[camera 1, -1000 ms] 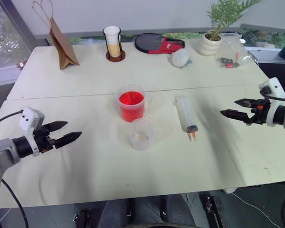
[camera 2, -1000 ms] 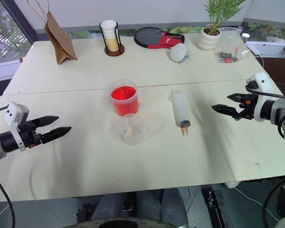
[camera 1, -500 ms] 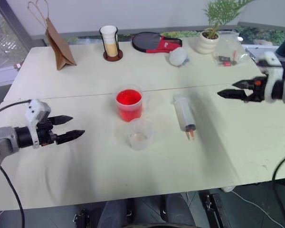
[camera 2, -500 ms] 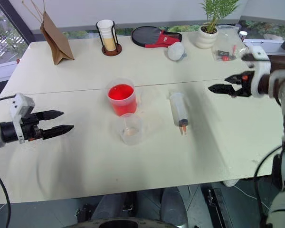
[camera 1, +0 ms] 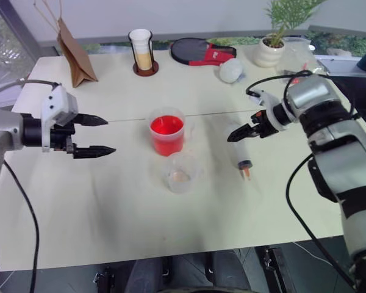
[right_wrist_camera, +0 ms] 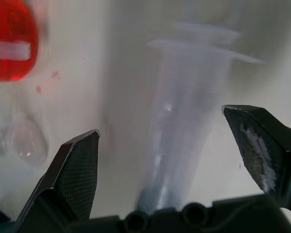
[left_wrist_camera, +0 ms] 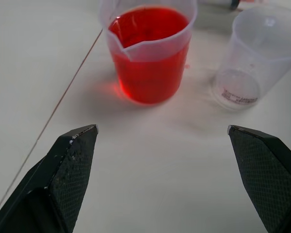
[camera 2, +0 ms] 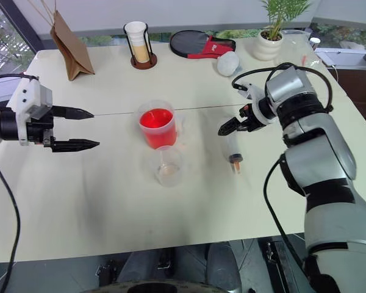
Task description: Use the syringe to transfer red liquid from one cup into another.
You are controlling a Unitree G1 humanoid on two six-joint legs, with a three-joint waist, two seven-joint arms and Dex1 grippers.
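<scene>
I saw the larger clear cup (camera 1: 168, 135) standing mid-surface (camera 1: 110, 207), about two-thirds full of red liquid (left_wrist_camera: 148, 29). Just nearer, the smaller clear cup (camera 1: 182, 173) stood upright, with only a pale trace at its bottom. The syringe (camera 2: 232, 148) lay right of both cups, orange tip nearest me. My right claw (camera 1: 240, 135) hung spread wide above its barrel; my left claw (camera 1: 104, 135), equally spread, held nothing left of the cups.
</scene>
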